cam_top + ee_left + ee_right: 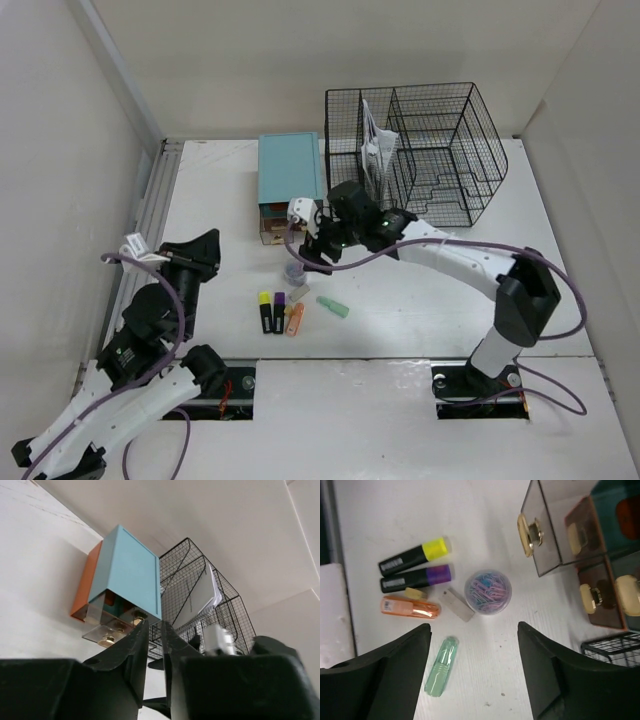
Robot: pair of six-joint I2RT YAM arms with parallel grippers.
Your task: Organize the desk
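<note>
The white desk (430, 305) carries a row of stationery near its front. In the right wrist view I see a yellow highlighter (415, 557), a purple highlighter (415, 578), an orange marker (410, 607), a green marker (441, 666), a small white block (459, 605) and a round cup of paper clips (488, 591). My right gripper (474, 627) hovers open above bare desk just short of the cup, nothing between its fingers. My left gripper (155, 625) is raised at the left, its jaws together with only a thin slit, holding nothing.
A teal-topped drawer box (290, 170) stands at the back, its small clear drawers (555, 525) with brass knobs pulled out. A black wire mesh rack (425, 150) holding papers (200, 597) is to its right. A grey rail (150, 215) runs along the desk's left edge.
</note>
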